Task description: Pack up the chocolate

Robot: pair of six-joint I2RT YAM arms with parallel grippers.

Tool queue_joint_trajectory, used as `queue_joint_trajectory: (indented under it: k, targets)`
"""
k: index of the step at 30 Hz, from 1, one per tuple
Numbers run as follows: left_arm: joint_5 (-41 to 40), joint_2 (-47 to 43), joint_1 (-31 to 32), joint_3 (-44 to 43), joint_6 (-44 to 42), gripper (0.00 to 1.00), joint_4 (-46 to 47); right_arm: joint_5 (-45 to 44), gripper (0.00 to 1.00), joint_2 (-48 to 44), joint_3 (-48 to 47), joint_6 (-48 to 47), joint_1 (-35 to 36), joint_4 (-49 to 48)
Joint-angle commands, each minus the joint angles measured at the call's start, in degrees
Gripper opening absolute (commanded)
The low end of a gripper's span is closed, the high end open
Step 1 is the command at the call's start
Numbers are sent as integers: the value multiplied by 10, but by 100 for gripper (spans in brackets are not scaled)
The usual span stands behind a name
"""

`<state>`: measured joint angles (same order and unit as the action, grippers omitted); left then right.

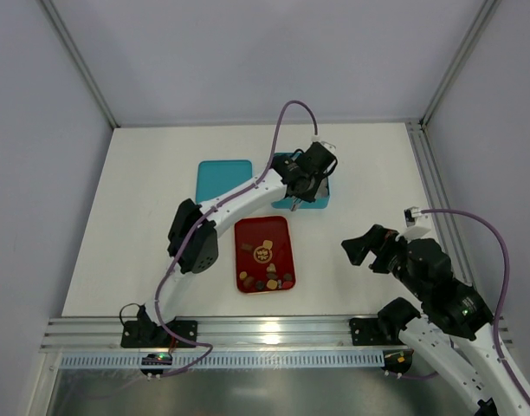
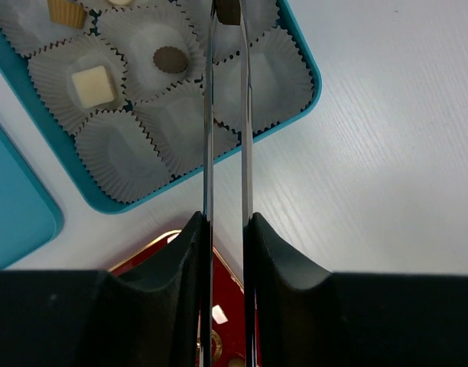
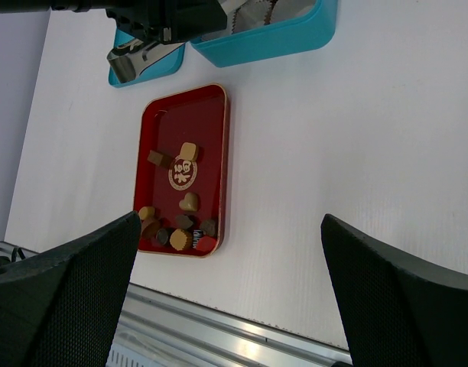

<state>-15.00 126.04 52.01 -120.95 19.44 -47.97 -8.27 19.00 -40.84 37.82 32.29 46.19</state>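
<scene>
Brown chocolate (image 2: 228, 10) pinched by left gripper (image 2: 228, 7) above teal box (image 2: 307, 70); right gripper (image 3: 230, 222) splayed wide

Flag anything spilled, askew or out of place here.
Nothing stands out. The loose chocolates all lie inside the red tray, none spilled. The teal box sits flat with its paper cups in place, some already filled. The left claw grips a brown piece over the box.

Left fingers (image 2: 209, 115) over box (image 2: 315, 75), chocolate piece (image 2: 228, 9) between their tips. Filled paper cups (image 2: 92, 85) left of fingers. Lid (image 2: 16, 206) farther left on counter (image 2: 372, 191). Tray (image 2: 151, 254) behind fingers, wristward.
</scene>
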Motion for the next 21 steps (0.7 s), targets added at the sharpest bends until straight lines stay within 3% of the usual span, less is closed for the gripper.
queue_joint_trajectory:
  k: [1, 21]
  targets:
    - [-16, 0, -2, -22, -2, 22, 54, -9, 100, -8, -16, 1, 2, 5]
    - [-22, 11, -5, -17, -11, 37, 57, 4, 100, -10, -4, -2, 2, 1]
